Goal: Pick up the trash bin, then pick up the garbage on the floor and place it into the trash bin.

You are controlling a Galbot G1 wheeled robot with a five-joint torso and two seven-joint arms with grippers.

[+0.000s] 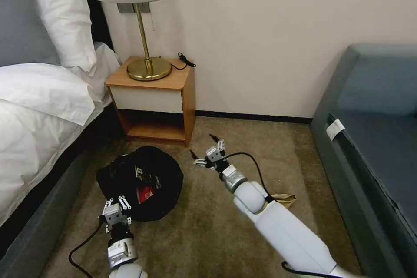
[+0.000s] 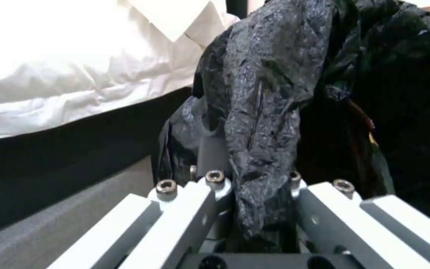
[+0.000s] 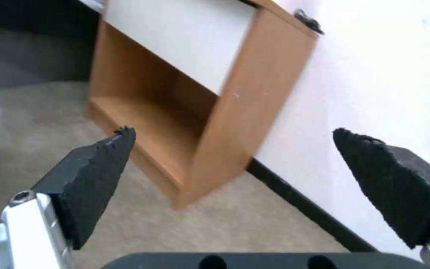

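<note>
You are clamping your left gripper (image 1: 117,203) on the black bag-lined rim of the small round trash bin (image 1: 141,181), in front of the wooden nightstand (image 1: 152,100), keeping it ready for litter, while your right gripper (image 1: 207,150) is hanging spread and empty over tan carpet (image 1: 243,139), beside that nightstand, a tan paper wad (image 1: 284,200) lying to its right.

You have open carpet (image 1: 243,139) ahead of the right gripper (image 1: 203,147), whose jaws stand wide. The nightstand (image 1: 152,100) blocks its left, the sofa (image 1: 369,139) its right. The bed (image 1: 34,130) hems the trash bin (image 1: 139,182).
</note>
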